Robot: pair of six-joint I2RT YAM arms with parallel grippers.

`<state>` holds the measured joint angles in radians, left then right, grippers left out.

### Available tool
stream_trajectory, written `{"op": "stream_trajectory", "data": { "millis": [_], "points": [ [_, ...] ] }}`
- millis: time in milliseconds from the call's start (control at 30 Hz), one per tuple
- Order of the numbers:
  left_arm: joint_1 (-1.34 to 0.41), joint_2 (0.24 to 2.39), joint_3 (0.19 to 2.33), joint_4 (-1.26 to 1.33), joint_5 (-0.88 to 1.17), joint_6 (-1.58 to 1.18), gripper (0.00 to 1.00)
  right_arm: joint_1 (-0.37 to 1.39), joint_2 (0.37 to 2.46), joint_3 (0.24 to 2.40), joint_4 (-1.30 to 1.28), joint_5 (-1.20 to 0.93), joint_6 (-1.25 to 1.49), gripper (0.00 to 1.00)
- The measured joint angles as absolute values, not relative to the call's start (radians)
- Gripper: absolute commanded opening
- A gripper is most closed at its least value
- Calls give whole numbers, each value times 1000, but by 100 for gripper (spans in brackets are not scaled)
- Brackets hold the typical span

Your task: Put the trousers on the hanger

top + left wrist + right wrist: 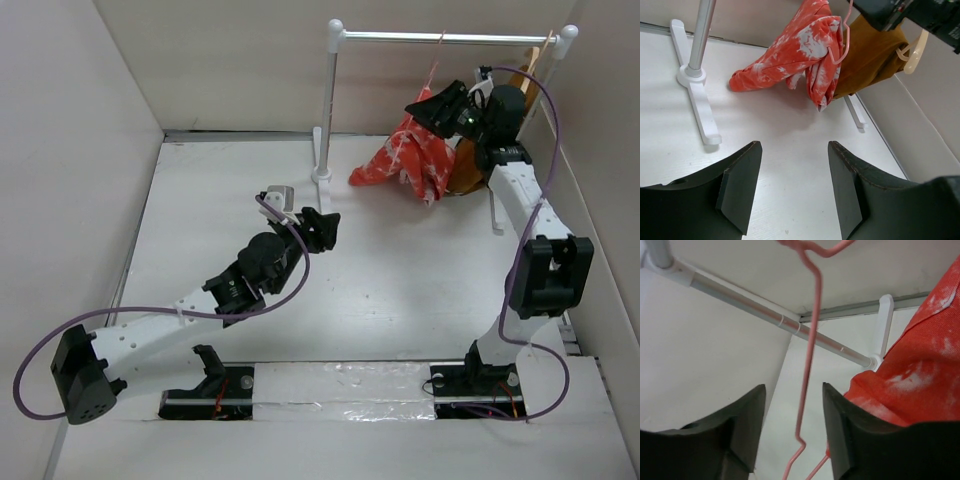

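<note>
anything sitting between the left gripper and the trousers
Nothing visible. Only bare table lies between the open left gripper and the trousers draped on the hanger. The rack's foot stands off to one side.

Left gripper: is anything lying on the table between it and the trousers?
No. The left wrist view shows only bare white table between the left gripper and the trousers; the rack foot stands off to the side.
</note>
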<state>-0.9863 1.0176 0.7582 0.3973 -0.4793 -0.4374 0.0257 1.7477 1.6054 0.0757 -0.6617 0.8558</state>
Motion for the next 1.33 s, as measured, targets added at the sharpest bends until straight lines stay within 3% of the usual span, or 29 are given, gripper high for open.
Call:
{"op": "stream_trajectory", "data": {
  "millis": [33,67,267,567,1033,1333],
  "points": [
    [-986,1016,758,393,-482,-439,54,26,1726,1594,75,-655,842,65],
    [-986,1011,758,388,-486,-439,55,26,1702,1585,75,-645,828,100],
    [-986,952,758,330,-521,-444,56,18,1512,1491,106,-613,748,100],
    [-986,848,758,205,-609,-471,57,24,1192,1129,181,-604,678,100],
    [-986,533,519,0,-616,-631,56,244,506,588,-24,-495,409,100],
    [-986,312,361,-80,-596,-701,56,244,505,410,-160,-456,369,100]
  ]
}}
